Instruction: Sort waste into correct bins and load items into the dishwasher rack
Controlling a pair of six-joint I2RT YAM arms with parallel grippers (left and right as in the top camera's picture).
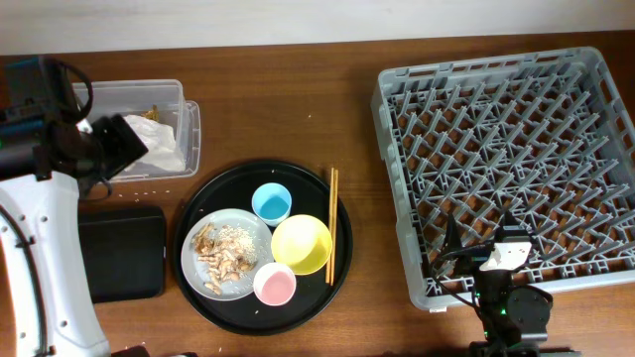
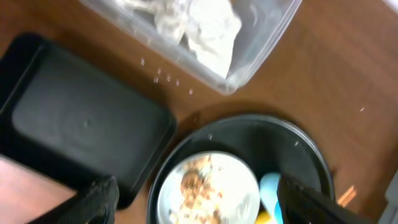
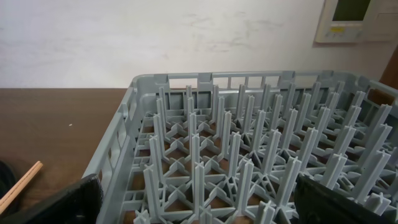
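Observation:
The clear box (image 1: 184, 94) at the far left holds the white napkin (image 1: 164, 149) and a bit of gold wrapper (image 1: 151, 112). My left gripper (image 1: 127, 147) hovers over its front edge, open and empty. In the left wrist view the open jaws (image 2: 199, 208) frame the grey plate (image 2: 239, 186) with food scraps (image 2: 196, 183). The plate (image 1: 223, 216), blue bowl (image 1: 271, 202), yellow bowl (image 1: 301, 244), pink bowl (image 1: 275, 284) and chopsticks (image 1: 332, 223) lie on the round black tray (image 1: 213, 183). My right gripper (image 1: 478, 243) is open and empty at the front edge of the grey rack (image 1: 506, 159).
The flat black tray (image 1: 121, 253) lies left of the round tray, in front of the clear box. It also shows in the left wrist view (image 2: 81, 118). The rack (image 3: 249, 137) fills the right wrist view, with a chopstick end (image 3: 18, 183) at the left.

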